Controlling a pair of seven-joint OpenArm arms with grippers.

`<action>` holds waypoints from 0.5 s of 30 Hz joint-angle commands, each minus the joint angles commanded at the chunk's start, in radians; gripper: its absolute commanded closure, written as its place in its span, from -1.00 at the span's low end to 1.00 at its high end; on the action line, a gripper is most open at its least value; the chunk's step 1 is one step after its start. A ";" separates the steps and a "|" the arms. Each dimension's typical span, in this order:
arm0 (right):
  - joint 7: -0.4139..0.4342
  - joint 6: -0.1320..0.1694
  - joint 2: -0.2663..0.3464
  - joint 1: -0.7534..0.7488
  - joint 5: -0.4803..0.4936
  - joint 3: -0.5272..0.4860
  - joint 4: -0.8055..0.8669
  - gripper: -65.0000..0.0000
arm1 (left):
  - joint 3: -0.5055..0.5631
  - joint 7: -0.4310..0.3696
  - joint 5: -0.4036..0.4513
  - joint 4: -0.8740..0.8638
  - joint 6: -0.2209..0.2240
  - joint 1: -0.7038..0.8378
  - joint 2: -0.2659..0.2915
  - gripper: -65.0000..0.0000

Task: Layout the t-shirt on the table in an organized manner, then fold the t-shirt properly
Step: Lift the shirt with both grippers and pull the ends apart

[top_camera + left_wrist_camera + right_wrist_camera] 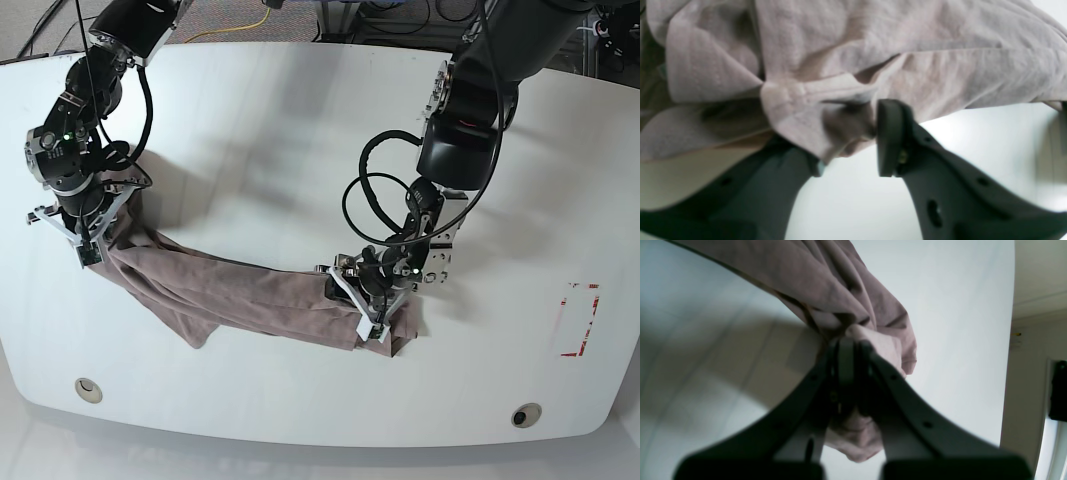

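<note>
You have the t-shirt (pixel 250 295) strung out as a long bunched band across the near half of the table (pixel 300 140), running from the arm at the base view's left to the arm at the middle-right, with a loose flap hanging off its lower edge toward the front. Your right gripper (pixel 851 356) is clamped tight on one end of the cloth: in its wrist view the two dark fingers meet with mauve fabric pinched between them, more fabric gathered above and a fold hanging below. In the base view that gripper (pixel 88 240) sits at the left end of the band, tilted down at the table. Your left gripper (pixel 848 136) is partly open at the other end, where the cloth is crumpled into a small heap; its wrist view shows a loose fold of shirt (pixel 840 66) lying between the fingers, one dark pad (pixel 888 136) touching the fabric and the other finger partly buried under it, and the jaws stand apart with bare table showing between them. A red tape mark (pixel 578 320) lies well to the right of the shirt, and two round grommet holes (pixel 88 389) sit near the front edge
</note>
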 joint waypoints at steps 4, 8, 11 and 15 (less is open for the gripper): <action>0.000 0.000 0.000 0.000 0.000 0.000 0.000 0.99 | 0.000 0.002 0.000 0.000 0.000 -0.005 0.000 0.41; 0.000 0.000 0.000 0.000 0.000 0.000 0.000 0.99 | 0.000 0.002 0.000 0.003 0.000 -0.005 -0.003 0.44; 0.000 0.000 0.000 0.000 0.000 0.000 0.000 0.99 | -0.002 0.003 0.000 0.035 0.000 0.000 -0.005 0.67; 0.000 0.000 0.000 0.000 0.000 0.000 0.000 0.99 | -0.002 0.015 0.002 0.077 0.002 0.002 -0.006 1.00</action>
